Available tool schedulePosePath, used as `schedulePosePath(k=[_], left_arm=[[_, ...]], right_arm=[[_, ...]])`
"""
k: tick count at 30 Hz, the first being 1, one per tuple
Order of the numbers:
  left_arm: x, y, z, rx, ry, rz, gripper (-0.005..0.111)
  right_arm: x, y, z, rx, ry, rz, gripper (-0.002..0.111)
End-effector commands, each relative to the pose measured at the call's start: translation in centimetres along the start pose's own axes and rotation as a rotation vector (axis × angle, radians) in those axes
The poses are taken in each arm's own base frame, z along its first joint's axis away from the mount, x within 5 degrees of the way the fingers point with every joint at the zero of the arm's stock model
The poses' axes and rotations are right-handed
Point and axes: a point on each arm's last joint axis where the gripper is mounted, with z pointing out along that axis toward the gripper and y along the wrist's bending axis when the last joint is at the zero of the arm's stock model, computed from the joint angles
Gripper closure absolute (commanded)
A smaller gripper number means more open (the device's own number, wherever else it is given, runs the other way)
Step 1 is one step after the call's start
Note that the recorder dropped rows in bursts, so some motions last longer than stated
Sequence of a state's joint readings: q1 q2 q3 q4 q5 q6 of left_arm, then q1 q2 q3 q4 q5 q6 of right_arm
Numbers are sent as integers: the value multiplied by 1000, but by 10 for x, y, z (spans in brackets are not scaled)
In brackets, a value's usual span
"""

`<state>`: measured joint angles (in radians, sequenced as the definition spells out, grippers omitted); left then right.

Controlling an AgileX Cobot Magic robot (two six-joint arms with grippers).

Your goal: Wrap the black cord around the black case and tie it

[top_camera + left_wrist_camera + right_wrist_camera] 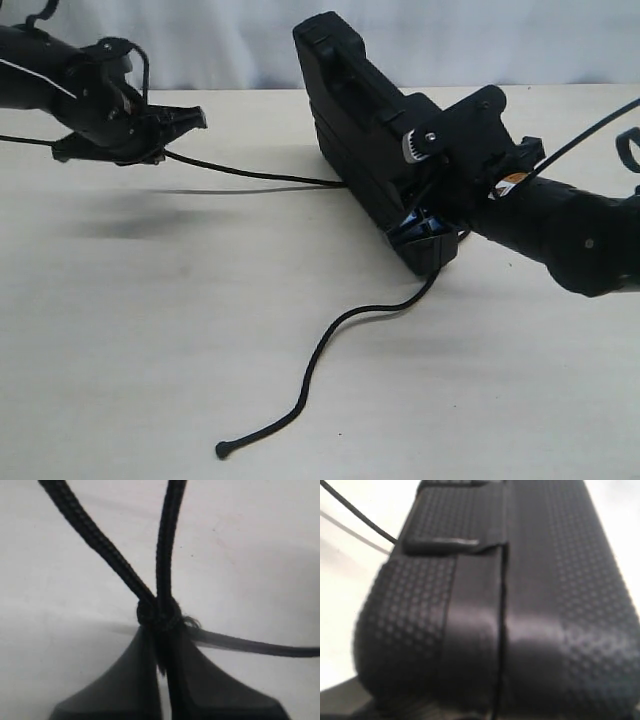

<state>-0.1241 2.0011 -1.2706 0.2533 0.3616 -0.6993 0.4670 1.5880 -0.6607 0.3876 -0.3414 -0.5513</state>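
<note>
Jaws of the left gripper (160,647) are pressing together on the black cord (250,174) right at its frayed knot (159,614), with the loop's two strands fanning out beyond the tips. This gripper is hovering over the far-left part of the tabletop (150,350).

Right gripper (428,195) is clasping the near end of the black case (350,100), jaws set across its thickness. The case is standing on edge toward the far-right.

Cord is running from the knot above the table to the case, then trailing from the case's near end toward the near edge, knobbed tip (222,450) lying free.

Judgement: wrapping is only beginning, with no full turn showing. Next move is calling for carrying the held end round the case while the right arm is steadying it, line kept taut.
</note>
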Motion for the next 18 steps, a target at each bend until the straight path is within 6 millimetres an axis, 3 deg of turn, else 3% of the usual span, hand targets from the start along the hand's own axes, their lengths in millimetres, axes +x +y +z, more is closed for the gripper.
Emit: schedulePosePath(k=[1, 10, 18], left_arm=[[4, -14, -15, 1, 10, 364, 107], [22, -36, -22, 20, 66, 898, 107], [31, -63, -50, 77, 29, 1216, 107]], right_arm=[[-9, -4, -6, 21, -59, 15, 104], [-12, -4, -10, 14, -63, 57, 104], [-12, -4, -10, 12, -57, 32, 104]])
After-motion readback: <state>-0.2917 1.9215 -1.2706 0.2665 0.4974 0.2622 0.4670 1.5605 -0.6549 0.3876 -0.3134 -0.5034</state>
